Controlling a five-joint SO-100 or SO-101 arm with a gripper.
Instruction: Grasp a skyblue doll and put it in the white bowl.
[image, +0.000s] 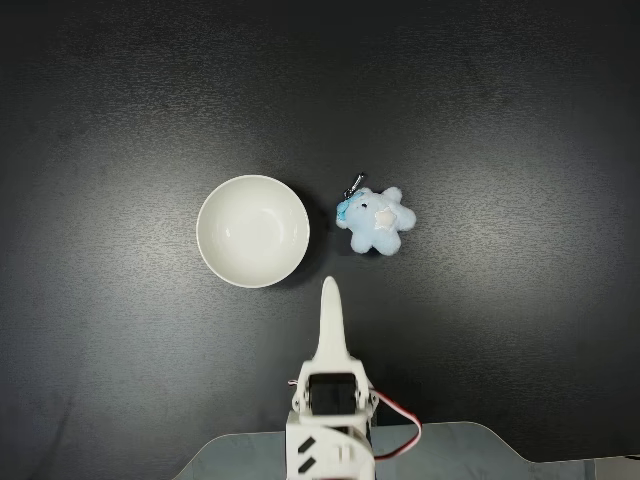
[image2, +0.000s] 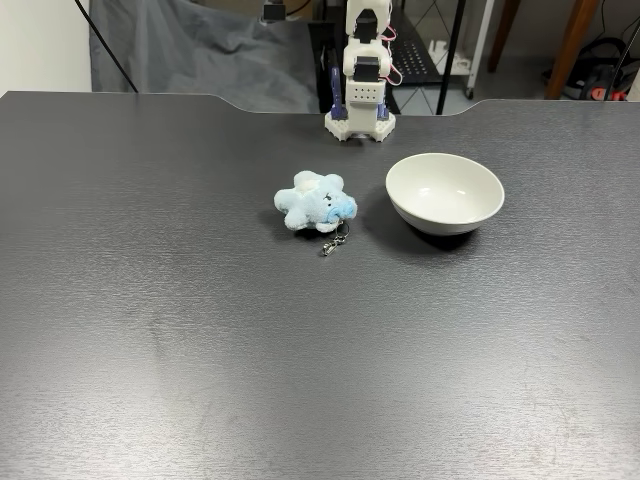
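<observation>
The skyblue doll (image: 376, 220) lies flat on the black table, its white star facing up and its metal keyring clip (image: 353, 184) pointing toward the far side. Just left of it in this fixed view stands the white bowl (image: 253, 179), upright and empty, a small gap between the two. My gripper (image: 330, 290) points at that gap from the near edge, shut and holding nothing, high above the table and well clear of both. In the fixed view from the opposite side, the doll (image2: 315, 202) sits left of the bowl (image2: 440, 212), and the folded arm (image2: 366, 60) stands behind them.
The black table (image2: 200, 350) stretches wide around the doll and bowl. The arm's base (image2: 359, 122) sits at a notch in the table's edge. Behind it are a grey cloth (image2: 200, 50) and some furniture legs (image2: 572, 40).
</observation>
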